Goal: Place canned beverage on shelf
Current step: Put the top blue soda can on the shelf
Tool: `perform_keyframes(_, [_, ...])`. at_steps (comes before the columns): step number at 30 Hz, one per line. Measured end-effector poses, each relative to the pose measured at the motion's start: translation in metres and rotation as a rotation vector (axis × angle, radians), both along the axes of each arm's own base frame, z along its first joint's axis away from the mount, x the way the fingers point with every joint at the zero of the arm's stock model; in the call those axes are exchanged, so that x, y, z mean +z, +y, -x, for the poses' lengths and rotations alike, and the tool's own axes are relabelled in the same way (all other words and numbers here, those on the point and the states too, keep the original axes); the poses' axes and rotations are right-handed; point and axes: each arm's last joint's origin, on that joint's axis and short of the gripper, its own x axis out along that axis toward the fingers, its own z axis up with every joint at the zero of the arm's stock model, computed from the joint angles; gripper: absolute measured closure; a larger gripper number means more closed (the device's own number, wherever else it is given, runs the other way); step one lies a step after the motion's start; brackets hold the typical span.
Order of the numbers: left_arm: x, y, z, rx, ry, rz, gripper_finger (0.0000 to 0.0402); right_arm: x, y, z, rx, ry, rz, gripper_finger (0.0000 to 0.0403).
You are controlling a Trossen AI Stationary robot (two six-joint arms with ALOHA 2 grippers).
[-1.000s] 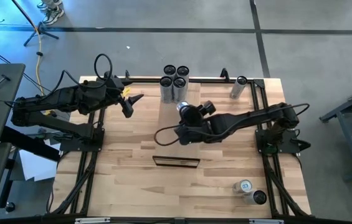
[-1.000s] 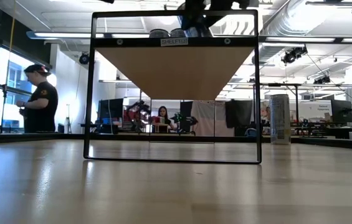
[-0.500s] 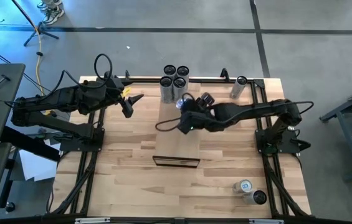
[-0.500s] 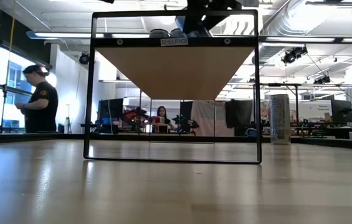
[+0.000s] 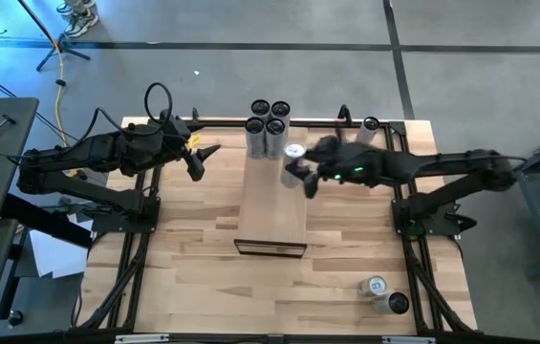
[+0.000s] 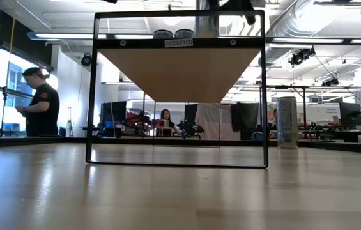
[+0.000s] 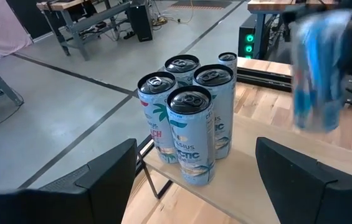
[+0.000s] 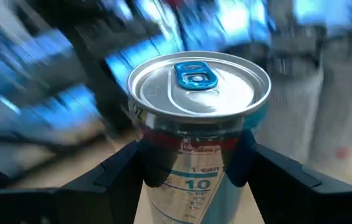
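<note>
The shelf [image 5: 274,205] is a long pale board raised over the table's middle; its black frame shows in the low view [image 6: 177,43]. Four tall cans [image 5: 268,122] stand on its far end and show in the left wrist view [image 7: 188,118]. My right gripper [image 5: 300,177] is shut on another can [image 8: 199,93], held upright over the shelf's right edge, near the four. That can shows blurred in the left wrist view [image 7: 318,74] and in the low view [image 6: 206,25]. My left gripper [image 5: 203,158] is open and empty, left of the shelf's far end. My right gripper pinches the can's side wall [image 8: 194,171] a little below the rim, one finger [image 8: 154,168] on each side. The fingers come from the table's right side. The can stands upright, top up. I cannot tell whether its base touches the shelf.
One can [image 5: 367,132] is at the table's far right and shows standing in the low view [image 6: 286,121]. Two more cans [image 5: 384,294] are at the near right corner. Black frame rails run along both table sides. A person [image 6: 39,102] stands in the room beyond.
My right gripper has gone with the can from over the shelf's middle toward the table's far edge and a little right, the arm folding back, its elbow moving out to the right. The can now stands upright beside the four cans.
</note>
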Motion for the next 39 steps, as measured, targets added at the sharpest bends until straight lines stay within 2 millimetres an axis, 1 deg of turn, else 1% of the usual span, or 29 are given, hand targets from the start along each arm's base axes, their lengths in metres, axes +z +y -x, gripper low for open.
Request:
perform_keyframes(2, [0.000, 0.000, 0.000, 0.000, 0.000, 0.000, 0.0106, -0.002, -0.003, 0.010, 0.041, -0.095, -0.003, 0.0165])
perform_keyframes(5, [0.000, 0.000, 0.000, 0.000, 0.000, 0.000, 0.0106, -0.012, -0.006, 0.012, 0.146, -0.094, 0.012, 0.0165])
perform_keyframes(10, [0.000, 0.000, -0.004, 0.001, -0.013, 0.001, 0.0106, -0.015, -0.005, 0.004, 0.341, -0.059, 0.186, 0.0165])
perform_keyframes(13, [0.002, 0.000, -0.010, 0.007, -0.061, 0.020, 0.0106, -0.019, -0.005, -0.003, 0.406, -0.024, 0.264, 0.0165])
perform_keyframes(16, [0.000, 0.000, -0.017, 0.015, -0.076, 0.043, 0.0106, -0.021, -0.010, -0.011, 0.398, -0.021, 0.285, 0.0165])
perform_keyframes(20, [-0.005, 0.000, -0.025, 0.012, -0.043, 0.049, 0.0106, -0.038, -0.019, -0.030, 0.379, -0.005, 0.268, 0.0165])
perform_keyframes(23, [-0.010, 0.000, -0.032, -0.013, -0.015, 0.061, 0.0106, -0.047, -0.024, -0.040, 0.375, -0.010, 0.268, 0.0165])
perform_keyframes(27, [-0.015, -0.001, -0.039, -0.040, 0.021, 0.058, 0.0106, -0.059, -0.030, -0.046, 0.370, 0.043, 0.250, 0.0165])
perform_keyframes(35, [-0.018, -0.001, -0.044, -0.041, 0.037, 0.060, 0.0106, -0.068, -0.032, -0.051, 0.359, 0.065, 0.236, 0.0165])
perform_keyframes(39, [-0.018, -0.001, -0.044, -0.042, 0.036, 0.060, 0.0106, -0.069, -0.033, -0.050, 0.307, 0.066, 0.171, 0.0164])
